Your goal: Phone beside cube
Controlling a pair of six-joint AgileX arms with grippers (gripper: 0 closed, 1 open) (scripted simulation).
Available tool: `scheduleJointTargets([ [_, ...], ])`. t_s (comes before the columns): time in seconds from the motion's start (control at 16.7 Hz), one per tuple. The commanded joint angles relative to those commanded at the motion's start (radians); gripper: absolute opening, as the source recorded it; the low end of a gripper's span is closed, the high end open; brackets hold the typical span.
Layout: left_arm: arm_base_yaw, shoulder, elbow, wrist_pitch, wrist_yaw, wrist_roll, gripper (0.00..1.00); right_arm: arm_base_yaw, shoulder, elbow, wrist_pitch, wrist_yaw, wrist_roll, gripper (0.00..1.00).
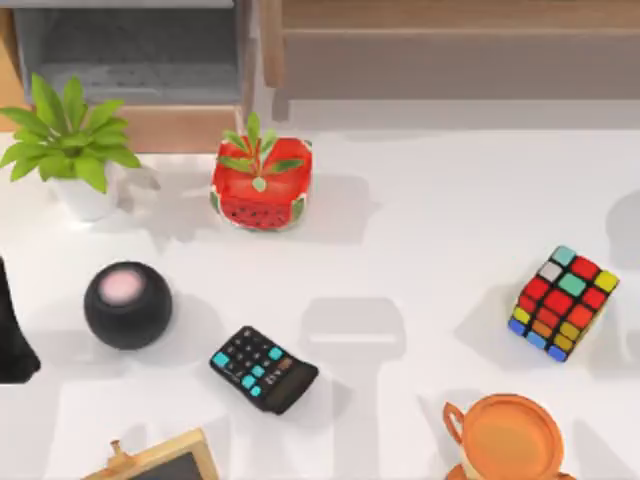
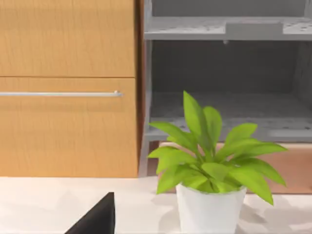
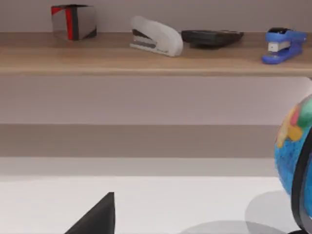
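Cube (image 1: 563,303) lies on the white table (image 1: 420,230), near the right edge, turned a little so that one corner points to the lower side of the top view. It touches nothing. An orange cup (image 1: 512,438) stands just below it at the lower edge, apart from it.

In the middle of the table, toward the left, a black calculator (image 1: 263,368) with teal keys lies at an angle. A black round speaker (image 1: 127,305) is to the left of it, apart. A red planter (image 1: 260,185) with watermelon pattern stands further back, and a leafy plant (image 1: 70,145) in a white pot is at the far left, near the cabinet. A corner of a wood-framed board (image 1: 165,462) shows at the lower edge.

The left arm (image 1: 12,330) is a dark shape at the left edge of the top view, beside the speaker but not touching it. In the left wrist view a dark wedge of the left gripper (image 2: 97,219) hangs over the table and faces the plant (image 2: 209,165) and a wooden drawer (image 2: 63,126). Whether this gripper is spread or pressed together, I cannot tell.

In the right wrist view a similar dark wedge of the right gripper (image 3: 97,219) is over the bare table. It faces a wooden shelf (image 3: 146,63) that carries a white stapler (image 3: 156,36) and a blue stapler (image 3: 282,45); a globe (image 3: 295,141) stands near. For this gripper also I cannot tell the state.
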Motion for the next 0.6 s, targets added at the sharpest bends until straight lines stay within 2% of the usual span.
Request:
scheduleJointTargets([
  [0.3, 0.02, 0.062, 0.056, -0.036, -0.001, 0.027, 1.0, 0.0, 0.0, 0.0, 0.0, 0.0, 0.0, 1.0],
  [0.6, 0.102, 0.377, 0.289, -0.194, -0.002, 0.136, 1.0, 0.0, 0.0, 0.0, 0.0, 0.0, 0.0, 1.0],
])
